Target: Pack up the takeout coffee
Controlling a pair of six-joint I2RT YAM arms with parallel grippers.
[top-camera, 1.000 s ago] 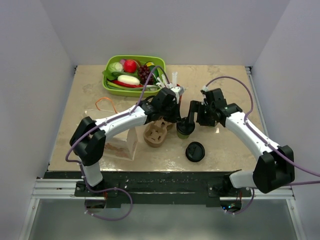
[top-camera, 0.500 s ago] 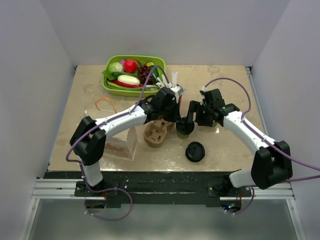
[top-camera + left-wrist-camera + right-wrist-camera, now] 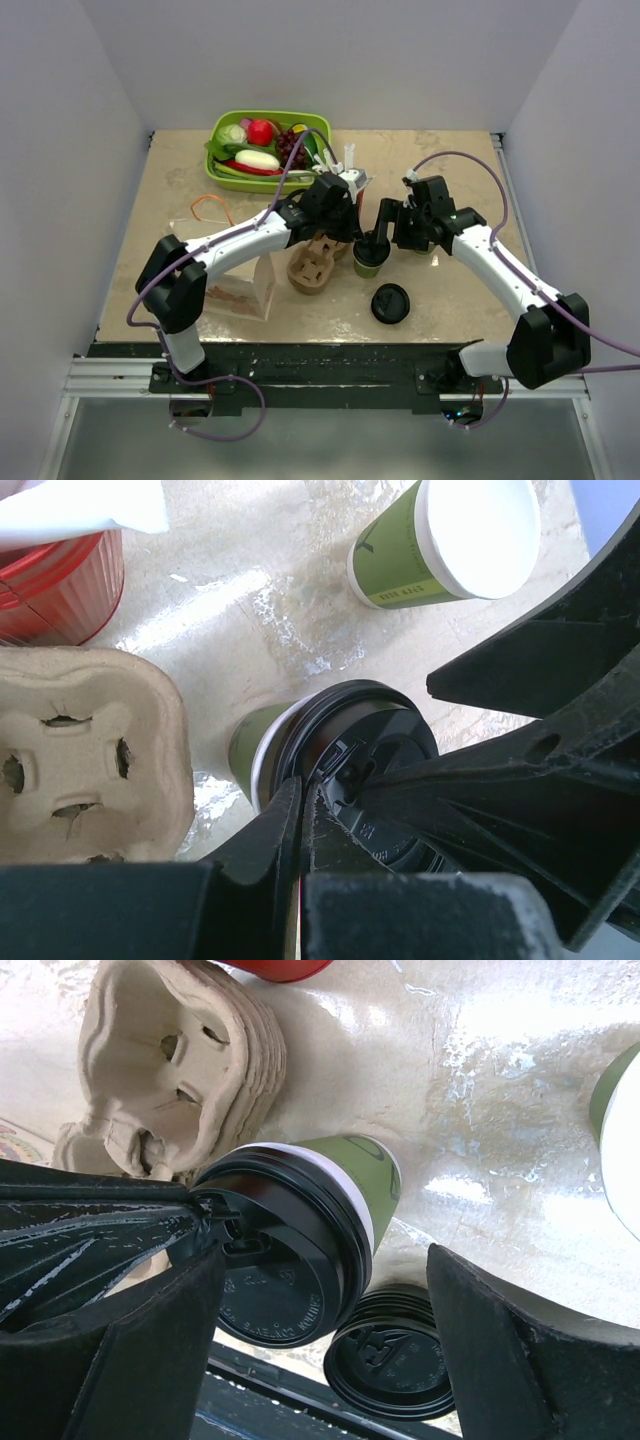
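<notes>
**What else we find on the table**

On the beige marbled table (image 3: 460, 160) we see a green tray (image 3: 222, 176) at the far edge, left of the middle. It holds a pale green head (image 3: 232, 134), a red tomato (image 3: 261, 131), dark grapes (image 3: 290, 146) and a long white vegetable (image 3: 257, 159).

Near the middle lies a brown moulded cardboard cup carrier (image 3: 312, 268). The left wrist view shows a ribbed red cup (image 3: 60, 590) just beyond it.

Toward the near left corner we make out a paper bag (image 3: 245, 290), and beyond it a thin orange loop (image 3: 210, 198).

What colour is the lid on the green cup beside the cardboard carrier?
Black lid; clearest in the right wrist view.
</notes>
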